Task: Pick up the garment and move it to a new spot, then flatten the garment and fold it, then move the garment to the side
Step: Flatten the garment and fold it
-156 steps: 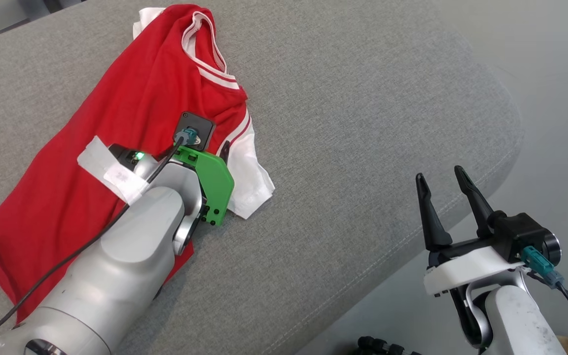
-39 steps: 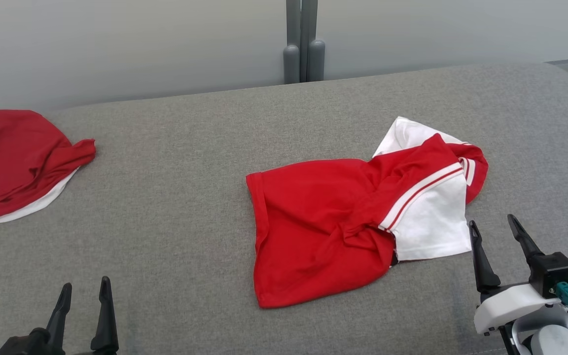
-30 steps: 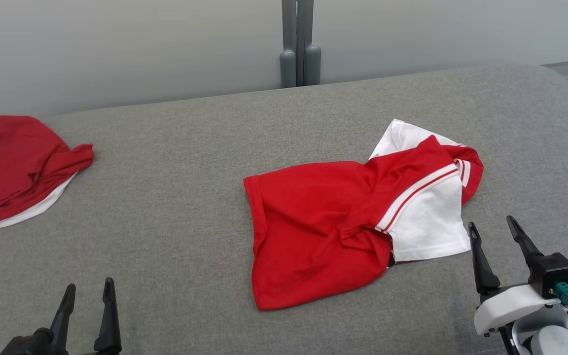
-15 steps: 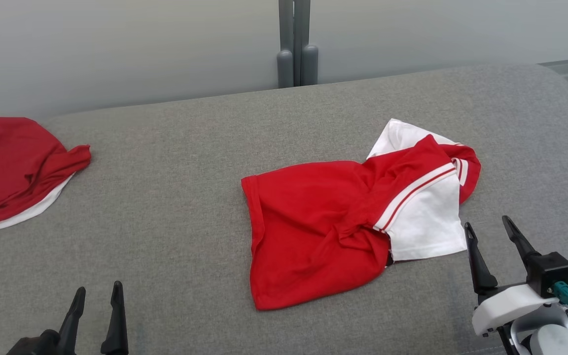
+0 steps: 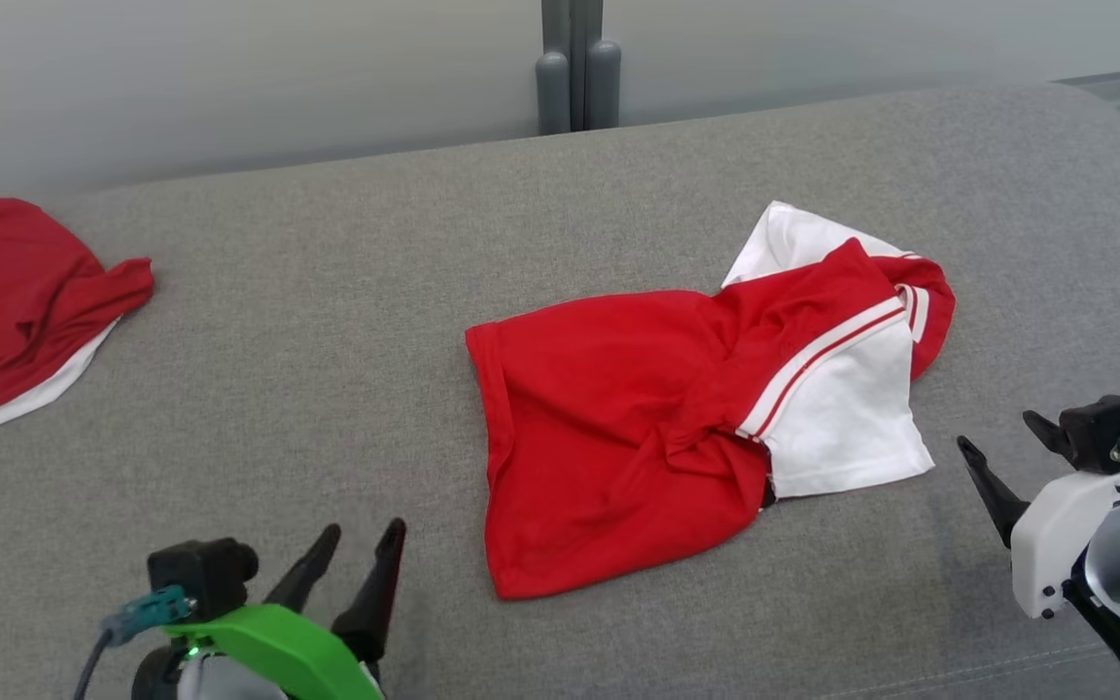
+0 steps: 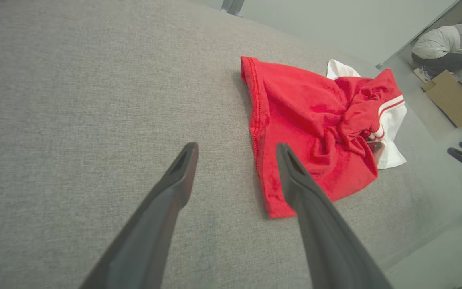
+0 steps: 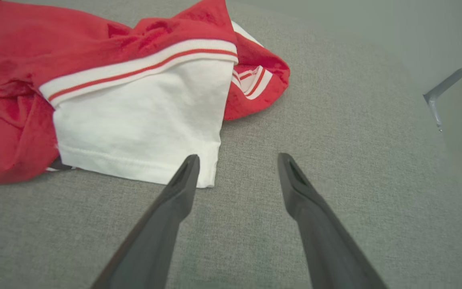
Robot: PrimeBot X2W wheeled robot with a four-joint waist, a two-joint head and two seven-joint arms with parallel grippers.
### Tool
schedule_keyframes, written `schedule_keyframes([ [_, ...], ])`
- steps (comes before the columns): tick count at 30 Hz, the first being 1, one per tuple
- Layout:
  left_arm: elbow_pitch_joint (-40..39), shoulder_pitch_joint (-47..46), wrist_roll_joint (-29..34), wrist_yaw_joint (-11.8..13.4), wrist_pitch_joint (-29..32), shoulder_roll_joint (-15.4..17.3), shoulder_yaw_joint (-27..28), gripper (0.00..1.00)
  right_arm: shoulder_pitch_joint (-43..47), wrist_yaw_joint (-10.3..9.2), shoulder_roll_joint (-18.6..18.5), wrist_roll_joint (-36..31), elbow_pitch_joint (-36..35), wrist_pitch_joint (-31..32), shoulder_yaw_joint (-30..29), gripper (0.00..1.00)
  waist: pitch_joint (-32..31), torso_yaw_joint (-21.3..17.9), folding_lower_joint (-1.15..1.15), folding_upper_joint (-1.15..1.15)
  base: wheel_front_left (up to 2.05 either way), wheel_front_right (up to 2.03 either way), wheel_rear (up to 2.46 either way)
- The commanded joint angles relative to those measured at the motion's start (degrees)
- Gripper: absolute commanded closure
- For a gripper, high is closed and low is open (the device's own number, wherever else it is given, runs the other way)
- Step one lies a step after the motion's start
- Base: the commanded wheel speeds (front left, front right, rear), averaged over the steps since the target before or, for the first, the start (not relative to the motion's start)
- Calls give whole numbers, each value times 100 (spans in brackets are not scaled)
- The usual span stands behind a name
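The garment (image 5: 677, 408), a red shirt with white striped sleeves, lies crumpled right of centre on the grey cushioned surface (image 5: 327, 292). My left gripper (image 5: 363, 532) is open at the lower left, a short way from the garment's red hem, and holds nothing. In the left wrist view the garment (image 6: 315, 132) sits just right of that open gripper (image 6: 236, 147). My right gripper (image 5: 997, 433) is open and empty beside the white sleeve. In the right wrist view that gripper (image 7: 237, 156) has its left finger just at the corner of the white sleeve (image 7: 142, 120).
A second red and white garment (image 5: 16, 301) is bunched at the far left. A grey post (image 5: 575, 68) stands behind the surface. In the left wrist view a crouching person (image 6: 447, 44) and flat cardboard (image 6: 449, 98) are on the floor beyond the right edge.
My left gripper has risen and swung right toward the garment, its green mount now in view. My right gripper has tilted over by the white sleeve. The camera has shifted slightly.
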Motion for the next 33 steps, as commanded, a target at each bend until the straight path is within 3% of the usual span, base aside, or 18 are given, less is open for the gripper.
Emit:
schedule_keyframes([
  [1,-229,-113,-185,103,397,-135,-164,0,-139,-7,-157,209,-51,380,125,0,302,-35,0,0,0,0,0],
  [6,-459,-390,101,284,1151,-38,-571,0,-629,-8,-250,480,116,864,491,0,800,-125,0,0,0,0,0],
  [15,-355,-579,140,249,1554,-82,-906,0,-1309,-7,-349,588,692,791,1056,0,1200,-155,0,0,0,0,0],
  [33,563,-745,264,268,1536,-235,-1280,0,-1843,8,-100,1167,1465,527,1998,0,1643,-111,0,0,0,0,0],
])
